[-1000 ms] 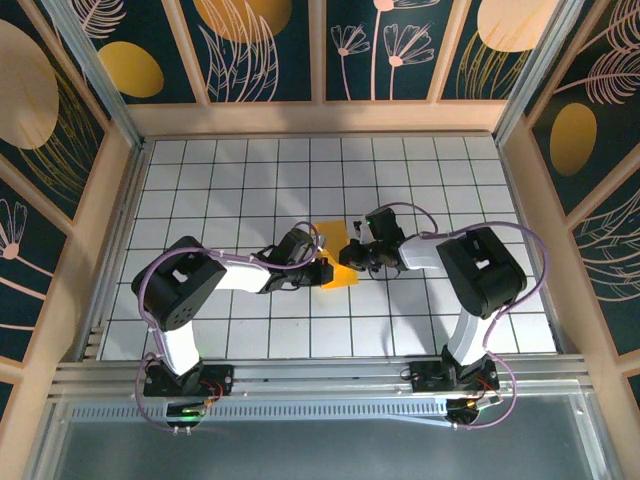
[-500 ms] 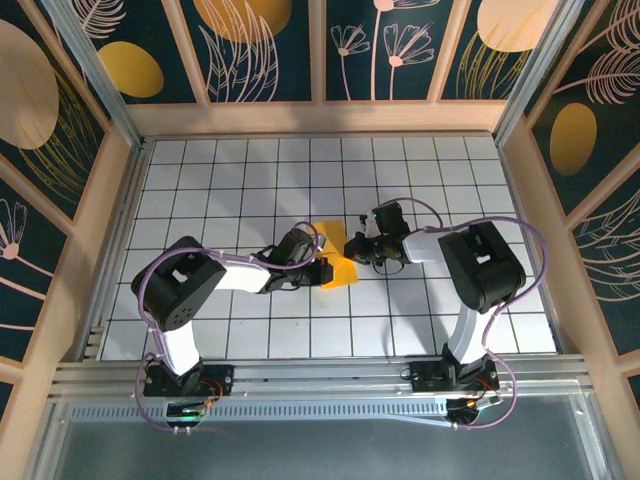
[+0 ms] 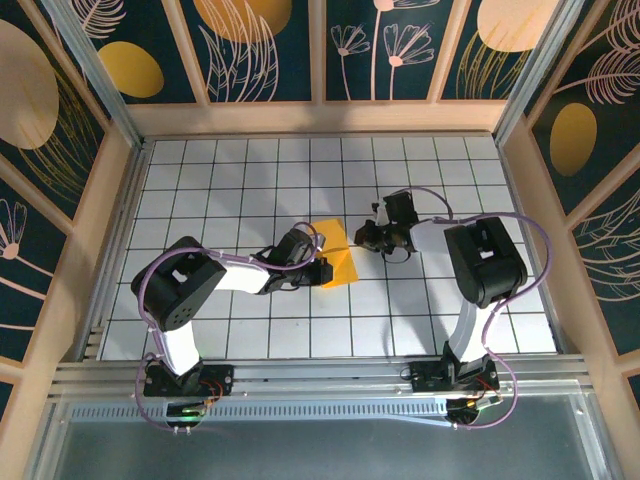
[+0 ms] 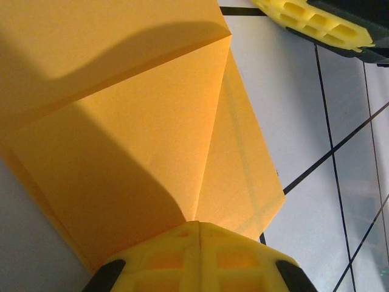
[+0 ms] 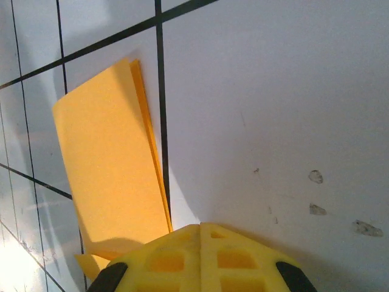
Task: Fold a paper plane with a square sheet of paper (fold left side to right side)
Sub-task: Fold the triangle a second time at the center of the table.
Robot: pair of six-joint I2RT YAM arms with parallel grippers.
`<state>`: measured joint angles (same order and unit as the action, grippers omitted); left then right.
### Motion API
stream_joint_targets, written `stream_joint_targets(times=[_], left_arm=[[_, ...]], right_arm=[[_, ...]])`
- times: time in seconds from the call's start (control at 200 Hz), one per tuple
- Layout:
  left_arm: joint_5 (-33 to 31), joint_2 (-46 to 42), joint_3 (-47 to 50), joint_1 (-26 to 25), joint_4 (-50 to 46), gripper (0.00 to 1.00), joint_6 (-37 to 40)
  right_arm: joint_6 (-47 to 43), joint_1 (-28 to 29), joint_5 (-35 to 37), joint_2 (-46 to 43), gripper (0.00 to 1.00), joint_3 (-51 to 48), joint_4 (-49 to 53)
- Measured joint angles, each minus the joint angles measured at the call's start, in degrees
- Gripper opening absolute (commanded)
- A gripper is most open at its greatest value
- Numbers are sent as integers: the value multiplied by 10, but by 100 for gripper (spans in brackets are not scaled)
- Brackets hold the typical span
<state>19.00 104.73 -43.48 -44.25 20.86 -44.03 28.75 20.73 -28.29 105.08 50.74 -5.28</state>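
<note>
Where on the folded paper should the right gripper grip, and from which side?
Likely the paper edge facing the right gripper, coming low from the right: its stacked layers gape slightly there, and the left gripper presses the far side.

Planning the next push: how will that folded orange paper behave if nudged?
The folded paper looks thin, so probably light and floppy. Its layers gape slightly, so creases may spring open. On the smooth tiles it likely slides.
</note>
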Motion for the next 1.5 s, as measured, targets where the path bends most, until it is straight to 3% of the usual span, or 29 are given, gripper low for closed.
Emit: stream_joint_targets(times=[0.265, 0.495, 0.696, 1.496], left_arm=[[1, -2, 2, 0, 2, 0, -6], [3, -2, 2, 0, 2, 0, -11], [5, -2, -2, 0, -6, 0, -13], [50, -3, -20, -2, -23, 0, -13]], right_arm=[[11, 32, -16, -59, 0, -26, -9], [38, 75, -37, -47, 0, -47, -39], [47, 76, -40, -10, 0, -47, -47], [44, 76, -37, -3, 0, -36, -37]])
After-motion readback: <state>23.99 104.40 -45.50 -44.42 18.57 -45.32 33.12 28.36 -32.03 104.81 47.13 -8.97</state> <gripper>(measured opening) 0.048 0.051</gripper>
